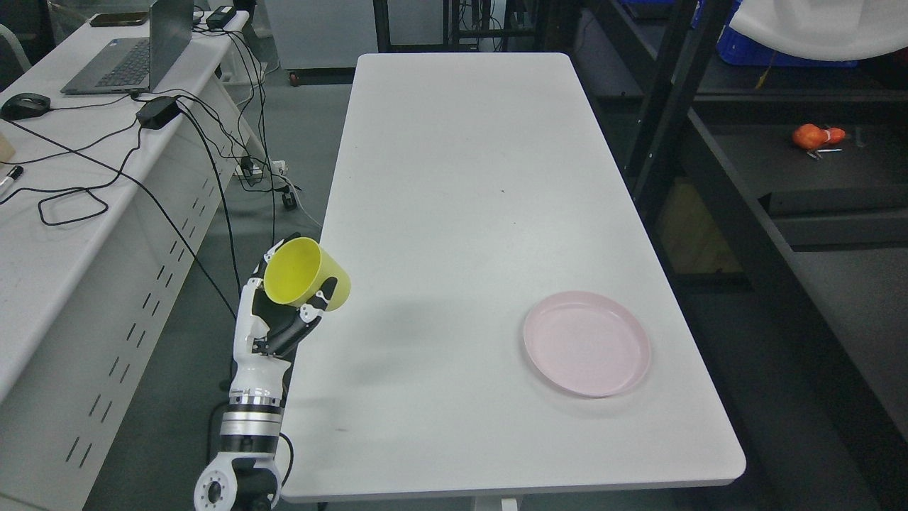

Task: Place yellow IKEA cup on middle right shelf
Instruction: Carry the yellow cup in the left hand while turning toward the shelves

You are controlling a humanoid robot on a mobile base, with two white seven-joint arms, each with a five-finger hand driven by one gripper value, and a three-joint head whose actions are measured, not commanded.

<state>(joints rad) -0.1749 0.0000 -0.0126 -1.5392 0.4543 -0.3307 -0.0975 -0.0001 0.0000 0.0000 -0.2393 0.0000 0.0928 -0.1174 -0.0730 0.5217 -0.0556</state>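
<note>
A yellow cup [306, 273] is held in my left hand [287, 301], tilted so its open mouth faces up and to the left. The hand's fingers [318, 301] curl around the cup's body. Hand and cup hang over the left edge of the white table [461, 177], raised off its surface. The left arm comes up from the bottom left. Dark shelving [816, 163] stands to the right of the table. My right arm does not show.
A pink plate [587, 342] lies on the table's near right part. An orange object [816, 136] rests on a shelf at the right. A side desk [42, 248] at the left carries a laptop [135, 53], a mouse and cables.
</note>
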